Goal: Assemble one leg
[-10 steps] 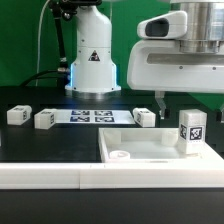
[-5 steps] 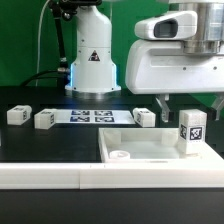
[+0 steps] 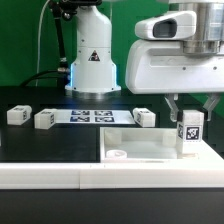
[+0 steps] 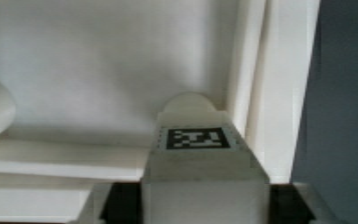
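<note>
On the black table [image 3: 30, 142], near the edge at the exterior view's left, two small white tagged blocks [image 3: 17, 116] [image 3: 44, 119] are lying side by side, slightly apart. Further right, toward the far edge, the marker board [image 3: 92, 115] is lying flat, and another small white tagged block [image 3: 146, 117] is resting just beyond it. Nearer the front edge, a large flat white square part with a raised rim [image 3: 140, 146] is lying toward the corner at the exterior view's right, with a low round boss [image 3: 118, 156] on it. The leg [image 3: 190, 134] [image 4: 202, 165], a small white plastic rectangular block with a black-and-white tag, is standing upright inside that part, close to its right rim. The white two-finger gripper [image 3: 190, 110] is hanging over the leg, its fingers [image 3: 172, 108] closed on the leg's top, clamping it.
</note>
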{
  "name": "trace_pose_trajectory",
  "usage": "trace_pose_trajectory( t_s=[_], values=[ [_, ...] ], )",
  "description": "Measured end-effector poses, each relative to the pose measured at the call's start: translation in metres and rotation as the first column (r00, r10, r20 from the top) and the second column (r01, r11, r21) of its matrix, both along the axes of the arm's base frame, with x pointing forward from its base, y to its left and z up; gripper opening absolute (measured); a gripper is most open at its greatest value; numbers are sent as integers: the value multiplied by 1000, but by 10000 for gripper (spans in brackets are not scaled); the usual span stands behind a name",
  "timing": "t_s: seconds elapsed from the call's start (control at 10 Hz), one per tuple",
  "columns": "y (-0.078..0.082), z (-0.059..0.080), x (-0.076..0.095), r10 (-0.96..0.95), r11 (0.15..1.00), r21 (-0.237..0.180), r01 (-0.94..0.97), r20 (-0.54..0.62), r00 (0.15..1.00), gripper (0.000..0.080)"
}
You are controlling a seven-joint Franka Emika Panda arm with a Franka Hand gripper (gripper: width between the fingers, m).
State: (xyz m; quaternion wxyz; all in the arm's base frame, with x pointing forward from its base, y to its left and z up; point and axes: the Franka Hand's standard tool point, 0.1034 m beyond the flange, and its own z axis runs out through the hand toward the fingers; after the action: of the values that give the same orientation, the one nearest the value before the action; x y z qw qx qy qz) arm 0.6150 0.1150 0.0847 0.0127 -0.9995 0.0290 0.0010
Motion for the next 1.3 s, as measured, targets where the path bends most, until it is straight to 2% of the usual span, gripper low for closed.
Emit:
trace_pose_trajectory(
  t_s=[0.2,0.4,0.7,0.8,0.9,1.0,1.1,1.3],
  values=[
    [2,0,0,-214,977,14,214,-10,977,292],
    [4,-1,-1,-430,902,32,431,-32,902,292],
    [4,-2,0,-709,701,42,712,-69,702,292],
    [4,-2,2,-788,609,46,792,-74,611,292],
    [4,-2,2,-819,567,46,822,-76,569,292],
    [3,-2,3,-881,462,45,886,-95,464,292],
    [2,-2,5,-909,396,55,917,-115,400,292],
    [2,-2,5,-949,286,43,957,-128,290,292]
  ],
)
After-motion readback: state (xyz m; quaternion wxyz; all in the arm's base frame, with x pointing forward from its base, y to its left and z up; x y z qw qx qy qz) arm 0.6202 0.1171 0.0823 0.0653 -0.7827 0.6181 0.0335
